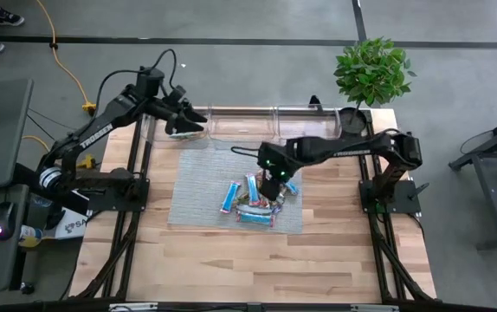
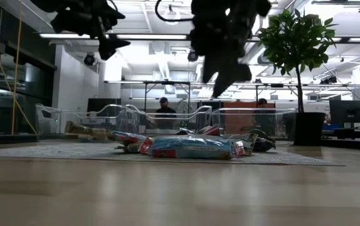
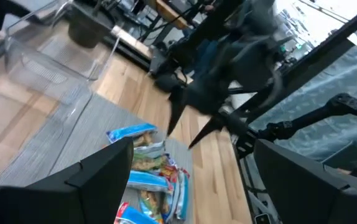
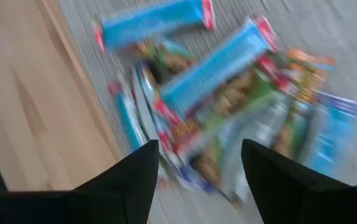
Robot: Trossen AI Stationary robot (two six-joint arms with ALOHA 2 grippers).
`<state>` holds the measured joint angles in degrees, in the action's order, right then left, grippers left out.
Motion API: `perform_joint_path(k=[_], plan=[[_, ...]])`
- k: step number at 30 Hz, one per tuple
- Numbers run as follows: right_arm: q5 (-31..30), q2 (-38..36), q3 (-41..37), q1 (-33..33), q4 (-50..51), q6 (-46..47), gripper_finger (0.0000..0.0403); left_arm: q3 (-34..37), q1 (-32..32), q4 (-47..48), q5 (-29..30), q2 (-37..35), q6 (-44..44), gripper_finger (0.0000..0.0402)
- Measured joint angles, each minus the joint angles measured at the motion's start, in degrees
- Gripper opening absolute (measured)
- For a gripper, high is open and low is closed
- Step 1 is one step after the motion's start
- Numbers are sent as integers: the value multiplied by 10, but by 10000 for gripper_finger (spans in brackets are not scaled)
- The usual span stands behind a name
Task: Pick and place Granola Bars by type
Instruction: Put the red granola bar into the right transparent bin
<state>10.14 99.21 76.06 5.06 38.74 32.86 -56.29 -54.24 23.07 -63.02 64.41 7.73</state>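
The Granola Bars [image 1: 253, 198] lie heaped on a grey mat [image 1: 198, 178] at mid-table. Most have blue wrappers with red ends, and some are greenish; they also show in the low view [image 2: 192, 146] and the right wrist view [image 4: 228, 93]. My right gripper [image 1: 274, 178] hangs open just above the heap, slanting down, with nothing between its fingers [image 4: 138, 174]. My left gripper [image 1: 188, 121] is open and empty, raised over the leftmost clear bin [image 1: 164, 132] at the far edge. In its wrist view the left gripper [image 3: 191, 149] looks across at the heap [image 3: 150, 177] and at the right arm [image 3: 228, 81].
Three clear bins stand in a row along the far edge: the left one, the middle one [image 1: 240, 126] and the right one [image 1: 305, 121]. A potted plant [image 1: 371, 71] stands at the far right corner. Bare wood [image 1: 248, 260] lies on the near side of the mat.
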Motion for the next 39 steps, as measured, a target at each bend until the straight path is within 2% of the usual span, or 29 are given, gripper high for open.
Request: perform_joint_path(k=[3,6,15,24,39], plan=[[1,0,-54,0,-126,55,216,0,0,1,1,-2,0,330],[-11,0,-91,1,-185,88,216,0,0,4,3,-3,0,330],[-29,0,-160,1,-228,195,216,0,0,17,14,-3,0,330],[-48,0,-186,0,-263,199,216,0,0,28,27,-3,-2,330],[-32,30,-189,0,-291,197,216,0,-1,28,52,-3,-4,330]])
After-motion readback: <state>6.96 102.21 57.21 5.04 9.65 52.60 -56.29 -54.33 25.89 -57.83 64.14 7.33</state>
